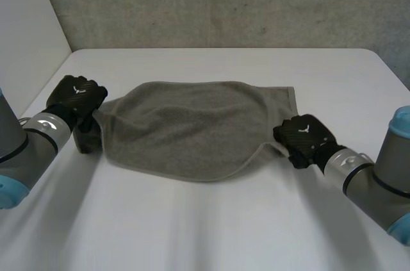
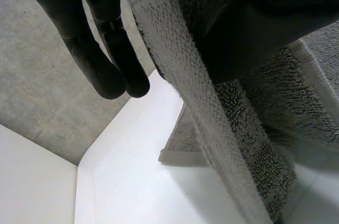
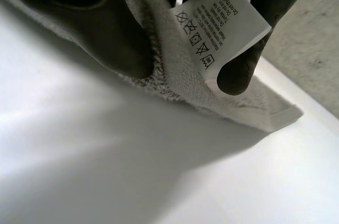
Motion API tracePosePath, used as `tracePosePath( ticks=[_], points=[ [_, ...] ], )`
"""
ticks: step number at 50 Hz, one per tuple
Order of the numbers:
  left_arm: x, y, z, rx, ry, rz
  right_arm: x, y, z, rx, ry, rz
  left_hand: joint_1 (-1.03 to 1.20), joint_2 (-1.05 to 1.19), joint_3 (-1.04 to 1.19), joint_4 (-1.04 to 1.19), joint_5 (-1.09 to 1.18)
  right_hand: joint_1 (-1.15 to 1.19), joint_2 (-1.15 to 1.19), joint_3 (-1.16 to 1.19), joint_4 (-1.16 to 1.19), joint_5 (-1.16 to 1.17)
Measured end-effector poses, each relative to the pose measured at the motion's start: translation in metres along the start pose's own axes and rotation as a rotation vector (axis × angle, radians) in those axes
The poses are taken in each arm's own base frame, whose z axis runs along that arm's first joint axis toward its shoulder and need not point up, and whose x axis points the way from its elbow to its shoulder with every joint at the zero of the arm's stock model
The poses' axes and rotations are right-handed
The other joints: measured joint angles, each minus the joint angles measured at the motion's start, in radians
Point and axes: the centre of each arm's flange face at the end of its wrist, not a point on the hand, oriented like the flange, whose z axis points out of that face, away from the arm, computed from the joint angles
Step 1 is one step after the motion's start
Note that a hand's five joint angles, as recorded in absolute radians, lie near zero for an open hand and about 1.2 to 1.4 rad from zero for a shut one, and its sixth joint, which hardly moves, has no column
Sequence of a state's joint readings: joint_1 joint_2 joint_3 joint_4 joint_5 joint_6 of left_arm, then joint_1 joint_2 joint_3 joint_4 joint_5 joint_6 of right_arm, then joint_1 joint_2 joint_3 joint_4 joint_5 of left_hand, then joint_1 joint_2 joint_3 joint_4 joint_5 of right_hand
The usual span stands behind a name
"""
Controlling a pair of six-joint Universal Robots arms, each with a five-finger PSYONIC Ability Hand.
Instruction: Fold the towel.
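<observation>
A grey towel [image 1: 192, 127] lies across the middle of the white table [image 1: 205, 226], sagging between my two hands. My left hand [image 1: 78, 97] grips the towel's left end and lifts it a little; in the left wrist view the towel's hemmed edge [image 2: 185, 91] runs between the thumb and the fingers [image 2: 114, 60]. My right hand [image 1: 302, 136] is shut on the towel's near right corner. In the right wrist view its thumb [image 3: 100, 33] and fingers [image 3: 249, 49] pinch the towel edge [image 3: 180, 75] beside a white care label [image 3: 222, 23].
A grey wall [image 1: 224, 2] stands behind the table's far edge and a white panel [image 1: 25, 21] rises at the left. Bare tabletop lies in front of the towel and around it.
</observation>
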State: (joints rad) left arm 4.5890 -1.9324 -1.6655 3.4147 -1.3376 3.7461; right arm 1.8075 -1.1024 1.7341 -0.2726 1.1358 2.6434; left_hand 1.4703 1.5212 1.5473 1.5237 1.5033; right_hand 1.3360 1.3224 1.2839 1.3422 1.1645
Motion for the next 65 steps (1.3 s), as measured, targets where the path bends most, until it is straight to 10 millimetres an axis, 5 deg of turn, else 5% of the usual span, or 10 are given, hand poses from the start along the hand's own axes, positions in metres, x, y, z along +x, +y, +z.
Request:
tracePosePath(
  ticks=[9, 12, 21, 30, 36, 40, 45, 56, 65],
  points=[
    [0.003, -0.005, -0.007, 0.009, 0.006, 0.003, 0.035, -0.039, -0.021, 0.09, 0.108, 0.056, 0.0, 0.0, 0.0, 0.0, 0.0, 0.0, 0.006, 0.0, 0.0, 0.0],
    [0.003, -0.007, -0.011, 0.013, 0.005, 0.004, 0.063, -0.05, -0.033, 0.107, 0.186, 0.073, 0.0, 0.0, 0.0, 0.0, 0.0, 0.0, 0.006, 0.0, 0.0, 0.0],
    [0.012, -0.002, -0.02, -0.011, 0.033, 0.002, 0.114, -0.052, -0.056, 0.053, 0.315, 0.105, 0.0, 0.0, 0.0, 0.0, 0.0, 0.004, 0.006, 0.0, 0.0, 0.0],
    [0.037, 0.005, -0.032, -0.041, 0.109, 0.003, 0.116, -0.034, -0.054, -0.059, 0.298, 0.091, 0.0, 0.0, -0.003, 0.0, 0.0, 0.004, 0.006, 0.006, 0.0, 0.0],
    [0.047, 0.009, -0.037, -0.059, 0.139, 0.0, 0.116, -0.025, -0.05, -0.099, 0.299, 0.061, -0.283, -0.331, -0.35, -0.338, -0.311, 0.004, 0.006, 0.01, 0.0, 0.0],
    [0.05, 0.013, -0.039, -0.072, 0.149, -0.003, 0.115, -0.022, -0.048, -0.112, 0.293, 0.06, -0.011, -0.065, -0.087, -0.06, -0.051, 0.004, 0.006, 0.01, 0.0, 0.0],
    [0.052, 0.015, -0.04, -0.079, 0.16, -0.009, 0.112, -0.02, -0.047, -0.118, 0.279, 0.068, 0.008, -0.001, -0.003, 0.005, 0.0, 0.004, 0.006, 0.015, 0.0, 0.0],
    [0.031, 0.003, -0.035, -0.03, 0.107, -0.011, 0.117, -0.034, -0.053, -0.101, 0.288, 0.071, 0.008, -0.001, -0.003, 0.005, 0.0, 0.004, 0.006, 0.015, 0.0, 0.0],
    [0.006, -0.009, -0.002, 0.03, 0.036, -0.027, 0.137, -0.046, -0.04, -0.063, 0.312, 0.147, 0.008, -0.001, -0.001, 0.005, 0.0, 0.004, 0.009, 0.015, 0.0, 0.0]
  ],
)
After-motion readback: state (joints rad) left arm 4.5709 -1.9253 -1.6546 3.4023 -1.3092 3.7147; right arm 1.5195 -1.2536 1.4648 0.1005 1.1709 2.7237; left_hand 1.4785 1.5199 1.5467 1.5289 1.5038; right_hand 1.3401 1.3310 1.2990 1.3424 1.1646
